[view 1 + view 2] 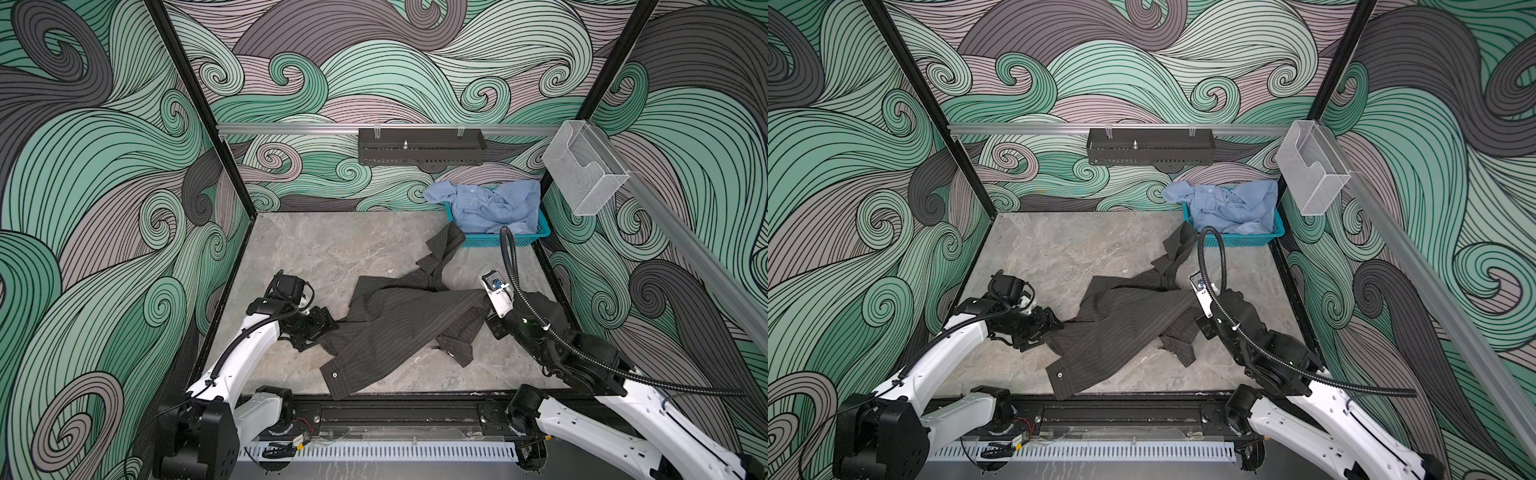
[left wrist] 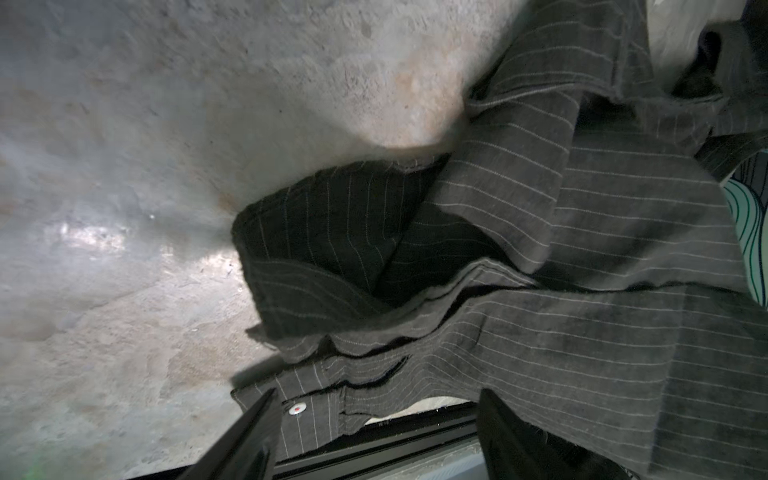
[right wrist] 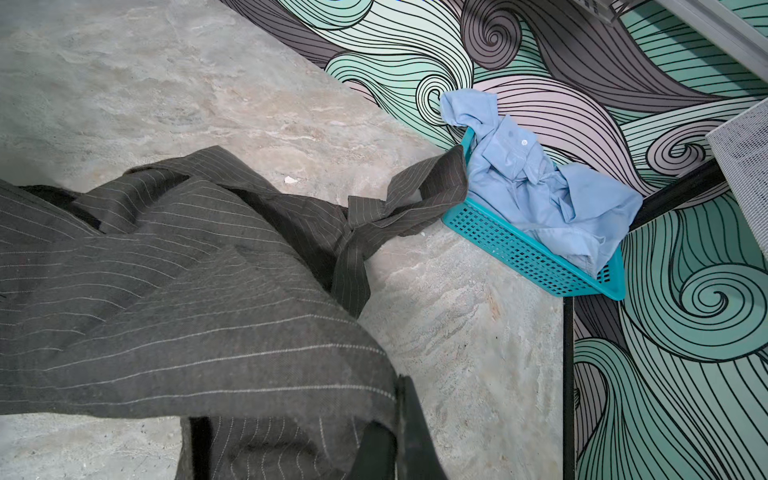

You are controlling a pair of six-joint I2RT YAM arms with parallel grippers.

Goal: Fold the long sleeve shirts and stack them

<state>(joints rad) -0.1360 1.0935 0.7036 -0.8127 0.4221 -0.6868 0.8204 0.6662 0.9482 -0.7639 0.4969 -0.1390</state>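
Note:
The dark pinstriped long sleeve shirt (image 1: 399, 320) (image 1: 1121, 320) lies crumpled on the marble tabletop (image 1: 316, 249). Its collar reaches toward the teal basket (image 1: 500, 242). The light blue long sleeve shirt (image 1: 490, 205) (image 3: 540, 187) sits bunched in that basket (image 3: 519, 249). My left gripper (image 1: 328, 328) (image 2: 374, 419) is open at the shirt's left edge, near a buttoned cuff (image 2: 297, 408). My right gripper (image 1: 487, 305) (image 3: 399, 419) is shut on a fold of the dark shirt (image 3: 208, 324) at its right side, lifting it.
A black perforated tray (image 1: 419, 147) hangs on the back rail. A white mesh holder (image 1: 582, 170) is mounted at the right wall. A black rail (image 1: 395, 401) runs along the table's front edge, and the shirt's hem overhangs it. Patterned walls enclose three sides.

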